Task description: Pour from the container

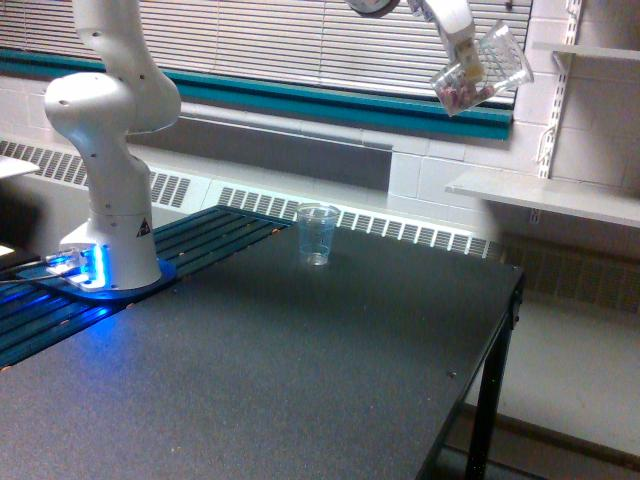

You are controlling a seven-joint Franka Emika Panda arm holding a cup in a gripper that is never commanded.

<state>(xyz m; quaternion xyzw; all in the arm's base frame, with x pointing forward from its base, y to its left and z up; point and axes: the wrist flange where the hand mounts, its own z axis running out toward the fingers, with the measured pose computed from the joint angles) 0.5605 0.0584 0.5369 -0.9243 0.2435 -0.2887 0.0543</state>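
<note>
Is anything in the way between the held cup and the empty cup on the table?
Nothing visible. The container hangs tilted in the hand, high and toward the exterior view's right of the tapered cup, which stands alone on the table; only open air lies between them.

Two clear cups: one container (481, 70), one taller cup (317, 234); one table (300, 380)

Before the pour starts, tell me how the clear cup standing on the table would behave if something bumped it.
The cup is tall, narrow and tapers to a small base, so it would probably tip easily. It looks empty and thin-walled, so it is likely very light and would slide on the table. Once on its side, it would probably roll in a curve.
</note>
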